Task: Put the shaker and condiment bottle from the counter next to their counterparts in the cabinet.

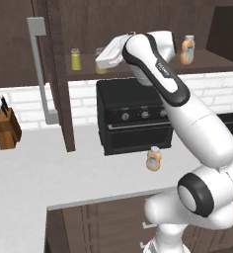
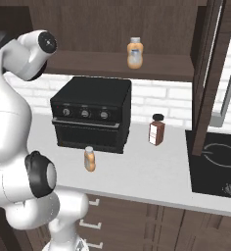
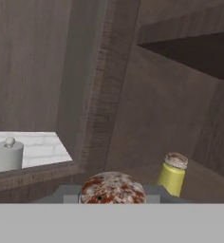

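My gripper (image 1: 102, 62) is inside the cabinet (image 1: 59, 74), shut on the yellow-green shaker (image 1: 101, 68). In the hand view the shaker's speckled cap (image 3: 112, 188) sits between the fingers. The held shaker is low over the shelf board, just right of its counterpart shaker (image 1: 76, 60), which also appears in the hand view (image 3: 172, 174). I cannot tell whether the held shaker touches the board. An orange bottle (image 1: 187, 49) stands at the shelf's right end. The orange condiment bottle (image 1: 154, 159) stands on the pale counter (image 1: 49, 168) in front of the oven.
A black toaster oven (image 1: 133, 116) sits on the counter under the shelf. A knife block (image 1: 5, 127) stands at the far left. A dark red-brown jar (image 2: 156, 130) stands right of the oven, near a cooktop (image 2: 218, 162). The open door's grey handle (image 1: 39, 69) hangs left of the shelf.
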You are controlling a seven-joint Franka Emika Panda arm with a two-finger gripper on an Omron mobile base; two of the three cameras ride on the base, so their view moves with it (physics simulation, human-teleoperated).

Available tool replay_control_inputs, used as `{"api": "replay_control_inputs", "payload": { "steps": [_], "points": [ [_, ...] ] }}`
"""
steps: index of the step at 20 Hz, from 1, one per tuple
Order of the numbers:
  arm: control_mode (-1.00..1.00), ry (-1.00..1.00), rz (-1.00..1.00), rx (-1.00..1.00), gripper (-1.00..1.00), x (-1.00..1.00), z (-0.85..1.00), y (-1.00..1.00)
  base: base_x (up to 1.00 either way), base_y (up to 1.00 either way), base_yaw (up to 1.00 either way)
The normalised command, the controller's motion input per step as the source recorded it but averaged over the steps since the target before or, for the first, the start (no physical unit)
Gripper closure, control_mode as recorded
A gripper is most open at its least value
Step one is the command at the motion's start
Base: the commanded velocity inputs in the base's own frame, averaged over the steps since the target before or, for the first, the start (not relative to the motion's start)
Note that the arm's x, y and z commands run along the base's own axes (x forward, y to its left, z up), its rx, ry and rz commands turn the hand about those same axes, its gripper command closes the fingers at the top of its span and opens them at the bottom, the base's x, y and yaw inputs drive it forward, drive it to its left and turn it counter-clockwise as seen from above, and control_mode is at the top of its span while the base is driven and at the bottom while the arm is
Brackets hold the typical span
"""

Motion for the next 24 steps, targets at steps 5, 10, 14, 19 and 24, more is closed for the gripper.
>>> {"api": "replay_control_inputs", "payload": {
  "steps": [5, 10, 14, 19, 24],
  "points": [
    [-1.00, 0.00, 0.00, 0.00, 1.00, 0.23, -0.05, 0.00, 0.00, 0.00, 0.00],
    [-1.00, 0.00, 0.00, 0.00, 1.00, 0.23, -0.17, 0.00, 0.00, 0.00, 0.00],
    [-1.00, 0.00, 0.00, 0.00, 1.00, 0.20, -0.08, 0.00, 0.00, 0.00, 0.00],
    [-1.00, 0.00, 0.00, 0.00, 1.00, 0.25, -0.01, 0.00, 0.00, 0.00, 0.00],
    [-1.00, 0.02, 0.00, 0.00, 1.00, 0.35, -0.01, 0.00, 0.00, 0.00, 0.00]
  ]
}}
